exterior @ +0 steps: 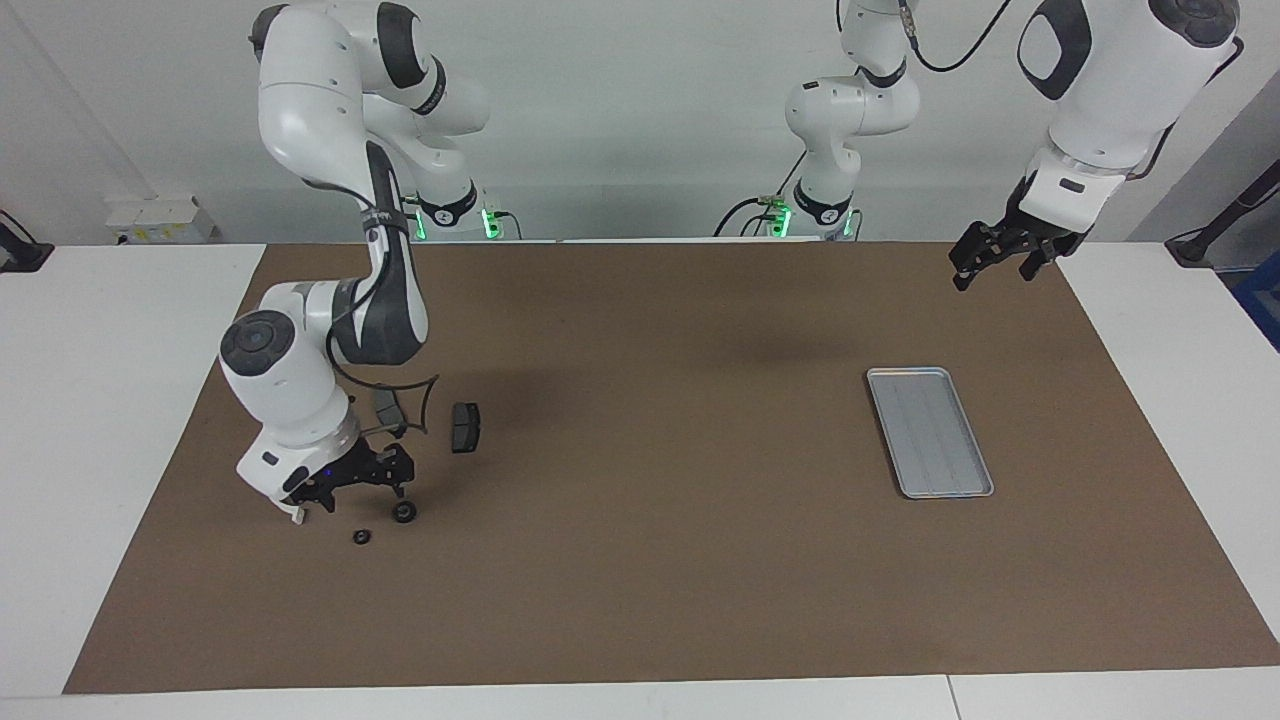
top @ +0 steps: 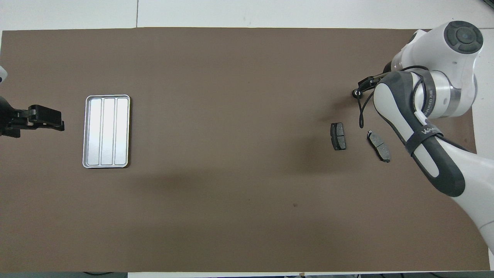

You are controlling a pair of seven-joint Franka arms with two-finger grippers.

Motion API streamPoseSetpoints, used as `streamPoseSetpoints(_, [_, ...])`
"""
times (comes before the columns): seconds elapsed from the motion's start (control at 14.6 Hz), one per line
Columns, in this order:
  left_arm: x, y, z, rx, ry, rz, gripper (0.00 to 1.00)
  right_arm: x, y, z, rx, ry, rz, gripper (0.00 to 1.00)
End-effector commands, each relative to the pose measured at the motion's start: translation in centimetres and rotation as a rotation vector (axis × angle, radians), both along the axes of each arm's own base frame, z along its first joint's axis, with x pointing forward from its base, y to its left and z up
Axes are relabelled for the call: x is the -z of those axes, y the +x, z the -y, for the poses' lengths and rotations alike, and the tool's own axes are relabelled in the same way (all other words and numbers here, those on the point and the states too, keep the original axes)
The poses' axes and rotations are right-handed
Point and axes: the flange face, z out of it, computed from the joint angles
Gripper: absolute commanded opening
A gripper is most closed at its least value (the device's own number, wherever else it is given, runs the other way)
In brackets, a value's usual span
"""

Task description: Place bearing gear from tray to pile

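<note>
Nearest the camera lay a small black ring (exterior: 362,537) on the brown mat (exterior: 640,560), at the right arm's end of the table. Just nearer to the robots than it sat a second round black piece, which I took to be the bearing gear (exterior: 404,512). Your right gripper (exterior: 385,480) was low over that spot, its tip right at the gear. It was open and had let the gear go; in the overhead view the arm covered the place.

The pile (exterior: 388,408) was close by. One dark pad (exterior: 465,427) stood clear of the arm, nearer to the robots than the gear, and another lay partly under the wrist. The tray (exterior: 930,430) sat well apart, toward the left arm's end, with nothing in it. By that I judged the carry done and the set-down done too.

To do it well, you had wanted the gear flat on the mat before you let go, because a round part dropped on edge would roll off. You had then needed to lift straight up, as any sideways drag could have knocked the ring or the pads.

Your left gripper (exterior: 990,262) waited high over the mat's edge near its own base, jaws apart, holding nothing.
</note>
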Motion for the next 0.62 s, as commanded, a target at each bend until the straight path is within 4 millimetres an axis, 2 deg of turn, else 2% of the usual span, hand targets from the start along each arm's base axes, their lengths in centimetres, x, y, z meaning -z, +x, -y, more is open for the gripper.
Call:
streamPoseSetpoints(0.0, [-0.2,-0.7,0.0,0.005,-0.010,-0.004,1.00,-6.0,-2.3,-0.6,0.016,-0.009,-0.018,1.00])
streamPoseSetpoints(0.14, [-0.2,-0.7,0.0,0.007,-0.010,-0.004,1.00,-9.7,-3.8,-0.8,0.017,-0.005,-0.018,1.00])
streamPoseSetpoints(0.34, [-0.3,-0.7,0.0,0.005,-0.011,-0.003,1.00,-14.7,-6.1,-2.5,-0.006,0.002,-0.005,1.00])
streamPoseSetpoints(0.55, [-0.3,-0.7,0.0,0.007,-0.010,-0.003,1.00,-18.0,-8.5,-2.4,-0.001,0.002,-0.035,1.00])
